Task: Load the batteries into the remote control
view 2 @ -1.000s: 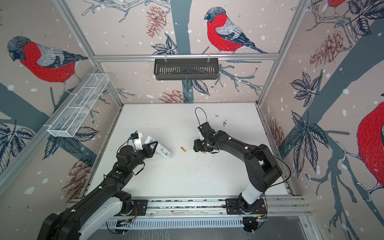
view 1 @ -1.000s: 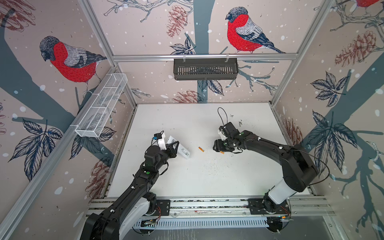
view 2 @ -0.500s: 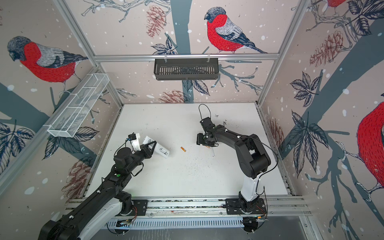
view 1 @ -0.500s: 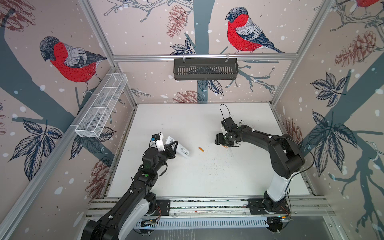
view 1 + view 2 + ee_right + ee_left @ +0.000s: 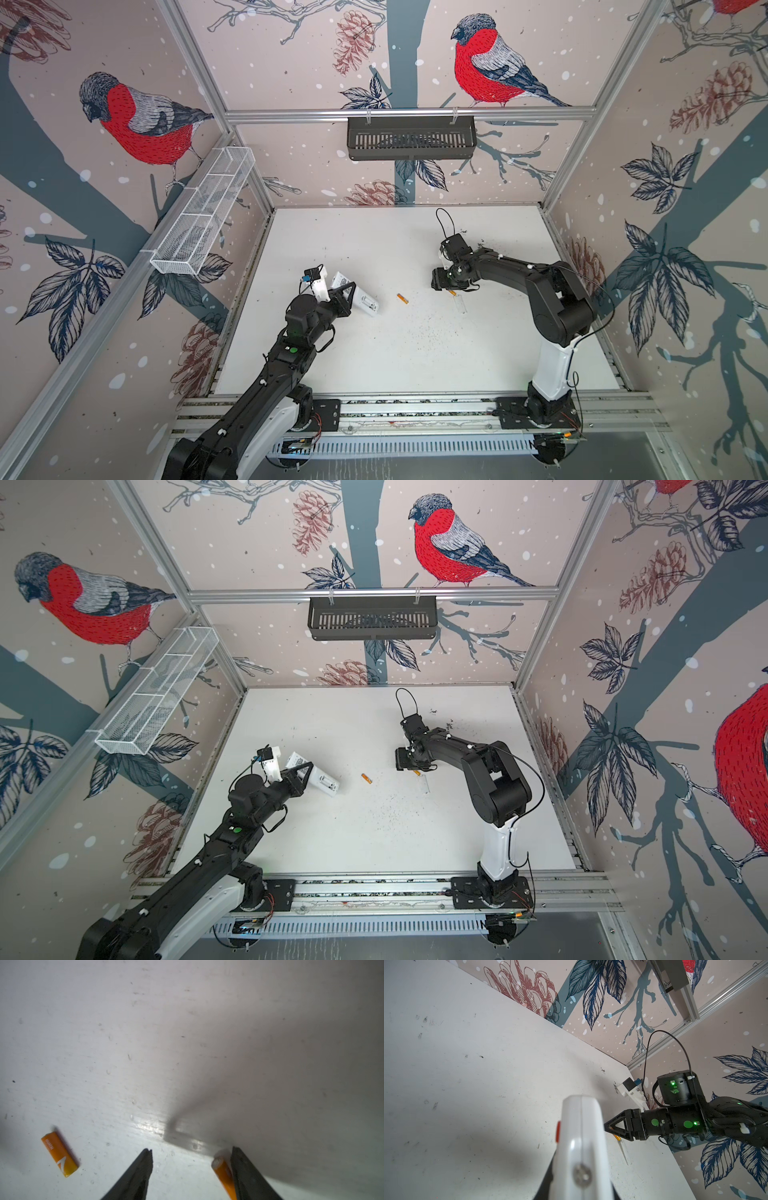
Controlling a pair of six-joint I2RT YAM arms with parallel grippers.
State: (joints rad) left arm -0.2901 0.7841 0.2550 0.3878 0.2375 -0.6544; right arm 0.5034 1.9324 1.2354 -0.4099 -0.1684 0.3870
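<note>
The left gripper (image 5: 345, 292) is clenched on the remote control (image 5: 360, 298), at the left-hand side of the white table (image 5: 374, 249) in both top views. The remote slants away from the arm toward the middle of the table. Whether its far end rests on the surface cannot be told. In the left wrist view the remote (image 5: 581, 1142) shows edge-on, with a seam down its middle and an orange-red button on one side, and dark fingers (image 5: 548, 1178) close in on it from both flanks.

The right gripper (image 5: 436, 284) sits low over the table right of centre, its jaws released and standing apart. In the right wrist view an orange battery (image 5: 223, 1176) lies between the fingertips (image 5: 148, 1154), pressed against the inner face of one finger and clear of the other — bracketed, not pinched. The same battery (image 5: 451, 292) peeks out just beside the gripper in both top views.

The second battery (image 5: 402, 298) lies loose on the table between the two grippers, apart from both — its orange label faces up in the right wrist view (image 5: 59, 1154).

A thin pale strip (image 5: 461, 305) lies flat on the table just beside the right gripper's battery. Dark specks (image 5: 428, 332) are scattered over the table nearer the front rail.
</note>
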